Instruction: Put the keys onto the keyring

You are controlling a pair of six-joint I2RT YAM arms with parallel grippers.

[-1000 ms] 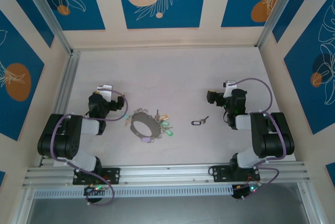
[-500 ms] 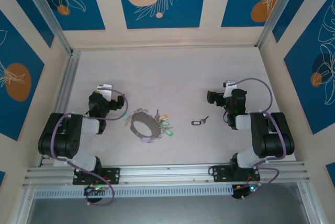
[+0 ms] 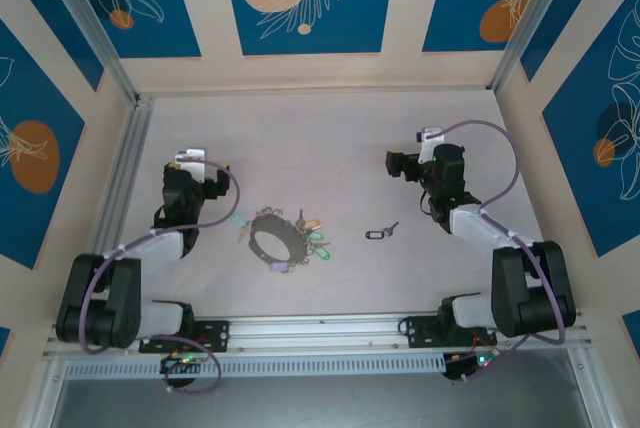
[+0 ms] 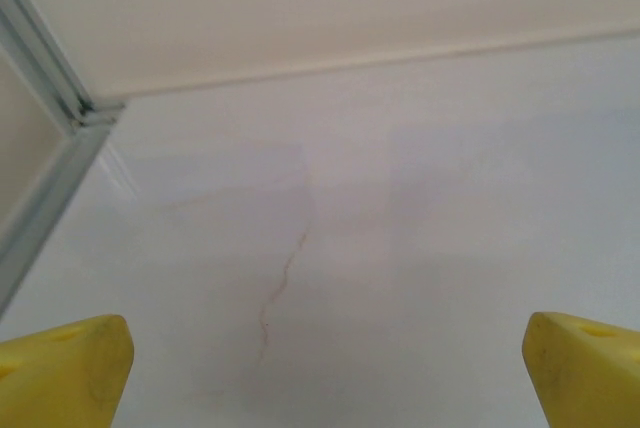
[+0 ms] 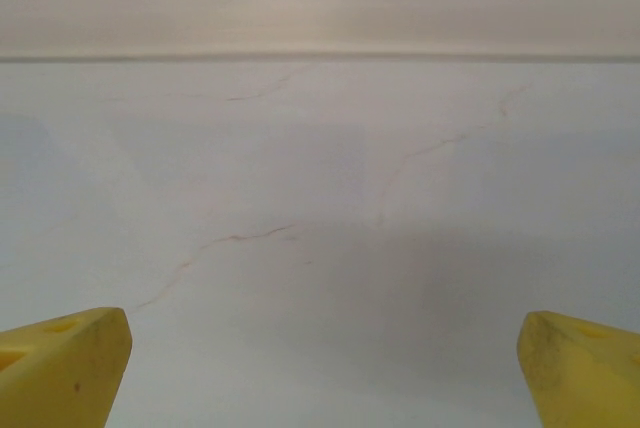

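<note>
The keys (image 3: 381,233) lie flat on the table (image 3: 320,138), just right of centre in the top view, apart from the keyring (image 3: 276,238) left of centre. They look light, stiff and slick (thin metal, low to the surface), so the dark tag seems the better place to pinch. The ring's hoop is likely springy and prone to slide. The top view places both things. The wrist views instead tell the finger gap: left gripper (image 4: 322,373) and right gripper (image 5: 322,373) are both spread wide over bare table, pinching nothing.
</note>
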